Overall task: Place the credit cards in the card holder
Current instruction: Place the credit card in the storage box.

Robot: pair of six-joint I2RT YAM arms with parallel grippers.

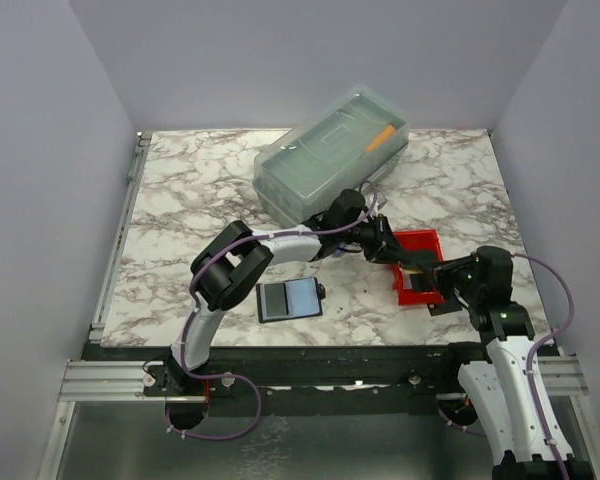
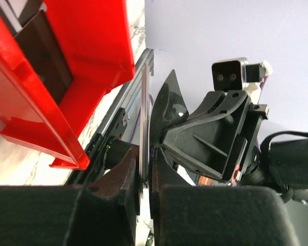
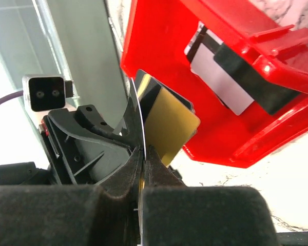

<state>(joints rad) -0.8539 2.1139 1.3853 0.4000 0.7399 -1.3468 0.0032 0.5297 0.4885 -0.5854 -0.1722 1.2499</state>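
The left gripper (image 2: pixel 145 169) and right gripper (image 3: pixel 142 160) meet above the red bin (image 3: pixel 159 61), both jaws clamped on the cards (image 3: pixel 170 125), the gold one showing. They look light, stiff and slick, likely to slip or bow, so pinch the edges. More cards lie in the bin. The holder (image 1: pixel 288 299) lies well apart on the worktop (image 1: pixel 180 215); the clear box (image 1: pixel 330 160) crowds behind.

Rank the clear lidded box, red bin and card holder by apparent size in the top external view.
1. clear lidded box, plainly largest
2. red bin, partly hidden
3. card holder, only slightly smaller-looking than the bin
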